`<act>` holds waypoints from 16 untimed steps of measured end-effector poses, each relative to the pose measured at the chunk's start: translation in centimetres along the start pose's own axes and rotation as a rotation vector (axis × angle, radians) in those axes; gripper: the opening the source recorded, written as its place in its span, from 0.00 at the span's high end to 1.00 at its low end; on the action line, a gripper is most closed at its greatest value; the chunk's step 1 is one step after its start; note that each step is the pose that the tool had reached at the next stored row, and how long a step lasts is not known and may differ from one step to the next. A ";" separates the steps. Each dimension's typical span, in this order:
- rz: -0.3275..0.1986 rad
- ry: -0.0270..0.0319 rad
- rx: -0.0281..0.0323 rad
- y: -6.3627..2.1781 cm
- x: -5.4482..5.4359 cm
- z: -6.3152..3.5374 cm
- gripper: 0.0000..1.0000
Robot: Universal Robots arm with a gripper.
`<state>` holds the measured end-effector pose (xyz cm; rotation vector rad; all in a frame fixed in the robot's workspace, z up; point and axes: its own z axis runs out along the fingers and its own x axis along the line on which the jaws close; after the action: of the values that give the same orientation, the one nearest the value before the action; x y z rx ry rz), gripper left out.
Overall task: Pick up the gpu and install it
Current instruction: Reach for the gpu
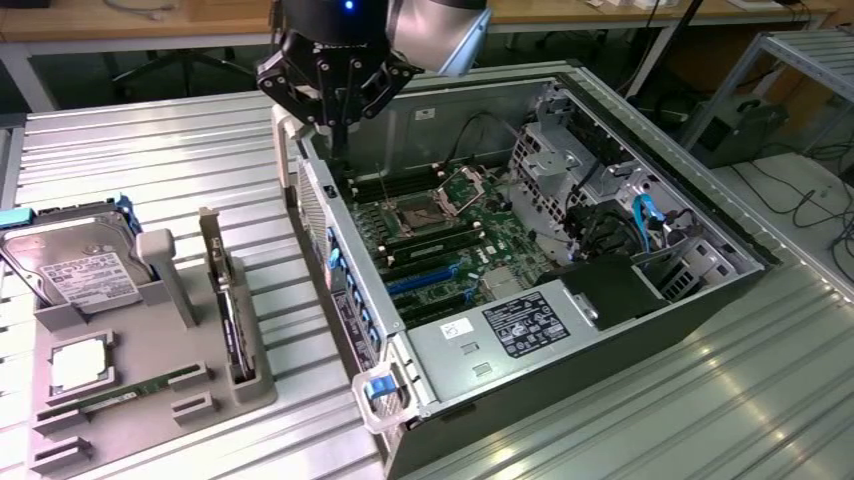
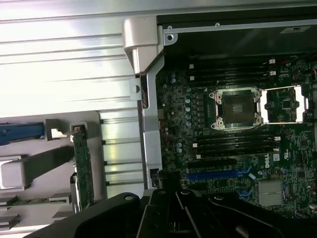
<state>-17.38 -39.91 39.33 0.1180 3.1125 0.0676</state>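
While the gpu (image 1: 230,315) stands racked (edgewise), the pincer (image 1: 339,158) hovers apart.

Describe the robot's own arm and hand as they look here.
The arm shows a silver-grey rounded arm joint with a smooth metallic shell. Next to it is a black cylindrical wrist carrying a small blue light. The black angular hand is built of matte linked bars with a faceted body.

The gpu (image 1: 230,318), a thin dark card, stands on its long edge in the grey holder (image 1: 154,342).
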 end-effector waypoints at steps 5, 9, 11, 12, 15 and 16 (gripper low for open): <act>0.000 -0.0001 -0.0001 -0.04 0.4 -0.01 0.89; 0.000 0.0000 0.0000 -0.07 0.7 -0.02 0.89; 0.000 0.0000 0.0000 -0.09 0.9 -0.03 0.89; 0.000 0.0000 0.0000 -0.12 0.9 -0.03 0.89; 0.000 0.0000 -0.0001 -0.25 1.2 -0.04 0.89; 0.000 0.0000 0.0000 -0.32 1.2 -0.04 0.89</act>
<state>-18.63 -40.13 39.33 0.1178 3.1125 0.0676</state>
